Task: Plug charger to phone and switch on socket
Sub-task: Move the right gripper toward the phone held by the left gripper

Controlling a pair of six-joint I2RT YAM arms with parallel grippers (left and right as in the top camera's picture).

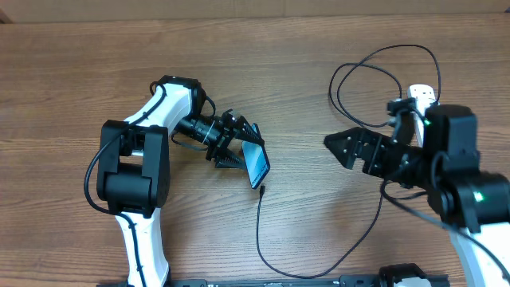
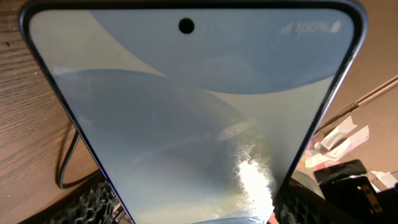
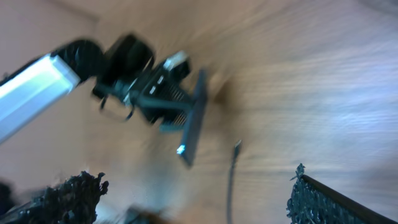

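The phone [image 1: 256,162], its screen glowing blue, stands tilted on one edge on the wooden table, with my left gripper [image 1: 237,151] shut on it. In the left wrist view the phone [image 2: 193,112] fills the frame between the black fingers [image 2: 93,202]. The charger [image 1: 260,223] is a thin black cable. Its connector tip lies on the table just below the phone, apart from it. The cable loops along the front edge and up past the right arm. My right gripper [image 1: 339,149] hangs open and empty to the right of the phone. The socket [image 1: 422,94] shows partly behind the right arm.
The right wrist view is blurred; it shows the left arm [image 3: 43,74], the phone [image 3: 194,124] edge-on and the charger's tip [image 3: 236,147]. The cable loops widely at the back right [image 1: 382,60]. Bare wood lies between the two grippers.
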